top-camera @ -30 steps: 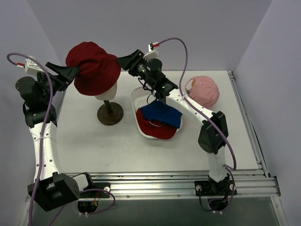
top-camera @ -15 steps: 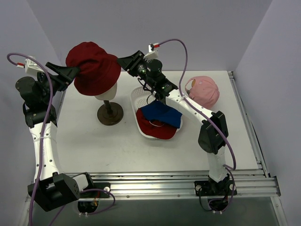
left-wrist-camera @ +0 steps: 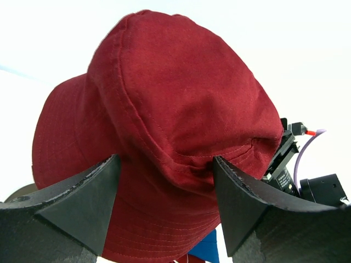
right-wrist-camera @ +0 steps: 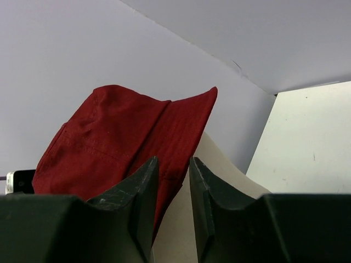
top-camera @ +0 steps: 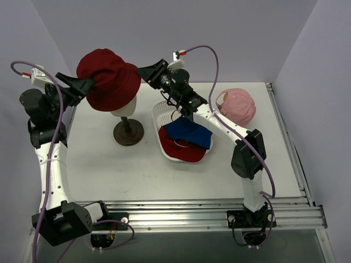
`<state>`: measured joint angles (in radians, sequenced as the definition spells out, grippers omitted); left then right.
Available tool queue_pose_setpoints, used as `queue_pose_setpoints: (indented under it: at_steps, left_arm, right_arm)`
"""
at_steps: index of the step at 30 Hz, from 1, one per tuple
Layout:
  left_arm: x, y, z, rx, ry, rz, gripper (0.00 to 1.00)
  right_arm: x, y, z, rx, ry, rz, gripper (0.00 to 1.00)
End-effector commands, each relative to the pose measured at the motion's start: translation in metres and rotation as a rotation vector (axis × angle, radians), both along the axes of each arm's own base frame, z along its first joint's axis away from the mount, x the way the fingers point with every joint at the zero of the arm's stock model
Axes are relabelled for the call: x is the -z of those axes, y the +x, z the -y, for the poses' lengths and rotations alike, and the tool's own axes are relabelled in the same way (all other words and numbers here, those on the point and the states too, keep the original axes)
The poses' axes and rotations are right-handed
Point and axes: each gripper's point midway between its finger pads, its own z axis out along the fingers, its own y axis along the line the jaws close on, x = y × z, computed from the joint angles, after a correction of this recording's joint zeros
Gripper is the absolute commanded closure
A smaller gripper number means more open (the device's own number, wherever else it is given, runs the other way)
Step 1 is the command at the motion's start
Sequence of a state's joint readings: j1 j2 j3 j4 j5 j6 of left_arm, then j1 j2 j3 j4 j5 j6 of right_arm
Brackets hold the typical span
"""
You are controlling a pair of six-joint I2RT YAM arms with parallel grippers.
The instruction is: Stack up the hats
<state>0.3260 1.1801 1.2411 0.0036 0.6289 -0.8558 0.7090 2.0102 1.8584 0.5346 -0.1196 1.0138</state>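
The dark red bucket hat [top-camera: 108, 79] sits on the cream mannequin head [top-camera: 124, 105]. My left gripper [top-camera: 89, 84] is open, its jaws wide apart against the hat's left side [left-wrist-camera: 164, 131]. My right gripper [top-camera: 141, 71] is at the hat's right brim [right-wrist-camera: 137, 137], its jaws a narrow gap apart with the brim edge in line with the gap. The blue bucket hat [top-camera: 189, 132] lies on the red peaked cap [top-camera: 180, 150] in the white basket [top-camera: 159, 113]. The pink peaked cap [top-camera: 239, 105] lies at the back right.
The mannequin head stands on a dark round base [top-camera: 128, 132] left of the basket. A metal rail [top-camera: 285, 137] runs along the table's right edge and front edge. Purple walls enclose the back and sides.
The left arm has shifted very slightly and the right gripper has nudged a little against the brim. The hats have not moved.
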Motion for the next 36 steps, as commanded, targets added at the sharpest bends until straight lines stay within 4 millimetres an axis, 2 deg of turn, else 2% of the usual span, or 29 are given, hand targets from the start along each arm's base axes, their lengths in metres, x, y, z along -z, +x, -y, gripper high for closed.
queue_pose_setpoints:
  at_steps: [1, 2, 4, 5, 11, 12, 17, 24, 29, 36]
  left_arm:
    - [-0.014, -0.003, 0.005, 0.007, 0.032, 0.047, 0.23]
    - [-0.015, -0.003, 0.005, 0.007, 0.034, 0.049, 0.23]
    - [-0.014, -0.002, 0.007, 0.013, 0.039, 0.049, 0.23]
    - [-0.013, -0.002, 0.008, 0.016, 0.040, 0.048, 0.23]
    - [-0.016, -0.006, 0.014, 0.044, 0.066, 0.058, 0.23]
    - [-0.007, -0.007, 0.015, 0.047, 0.063, 0.006, 0.23]
    - [0.003, -0.008, 0.008, 0.005, 0.077, -0.049, 0.20]
    - [0.007, -0.016, 0.003, -0.034, 0.113, -0.055, 0.19]
    - [-0.007, -0.025, 0.006, -0.034, 0.129, -0.014, 0.16]
    - [-0.027, -0.038, 0.013, -0.012, 0.153, 0.039, 0.05]
  right_arm:
    - [-0.032, -0.015, 0.000, -0.027, 0.061, 0.068, 0.76]
    - [-0.032, -0.015, 0.001, -0.025, 0.062, 0.066, 0.79]
    - [-0.030, -0.015, 0.002, -0.025, 0.061, 0.068, 0.97]
    - [-0.026, -0.015, 0.000, -0.029, 0.056, 0.064, 1.00]
    - [-0.015, -0.006, 0.007, 0.016, 0.043, 0.042, 1.00]
    - [-0.014, -0.003, 0.011, 0.031, 0.037, 0.038, 1.00]
    - [0.008, 0.006, 0.014, 0.060, -0.006, 0.014, 1.00]
    - [0.023, 0.009, 0.018, 0.074, -0.040, -0.003, 1.00]
    - [0.034, 0.011, 0.018, 0.077, -0.055, -0.019, 1.00]
    - [0.044, 0.011, 0.020, 0.083, -0.074, -0.029, 1.00]
